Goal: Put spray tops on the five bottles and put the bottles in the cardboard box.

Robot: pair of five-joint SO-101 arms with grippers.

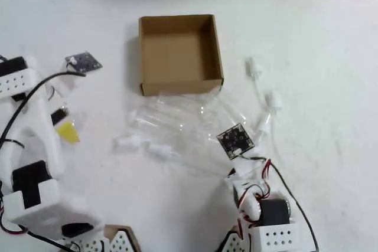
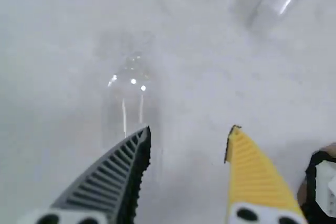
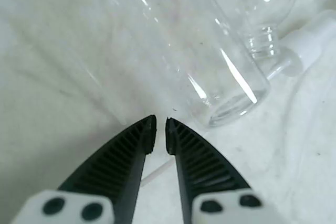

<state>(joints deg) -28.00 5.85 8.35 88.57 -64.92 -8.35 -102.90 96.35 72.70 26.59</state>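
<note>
White table (image 1: 331, 57), plain surface. Cardboard box (image 1: 180, 85) stands open-topped toward the far centre. Just in front of it, clear bottles (image 1: 177, 113) lie on their sides in a loose cluster; the exact count is hard to tell. Two white spray tops (image 1: 127, 141) lie at the cluster's left edge. Three more spray tops (image 1: 273, 101), thin tubes trailing, lie to the right.

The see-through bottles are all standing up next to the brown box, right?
Not quite. The bottles are lying on their sides, not standing up. They are next to the cardboard box, as you said. The high view shows it.
</note>
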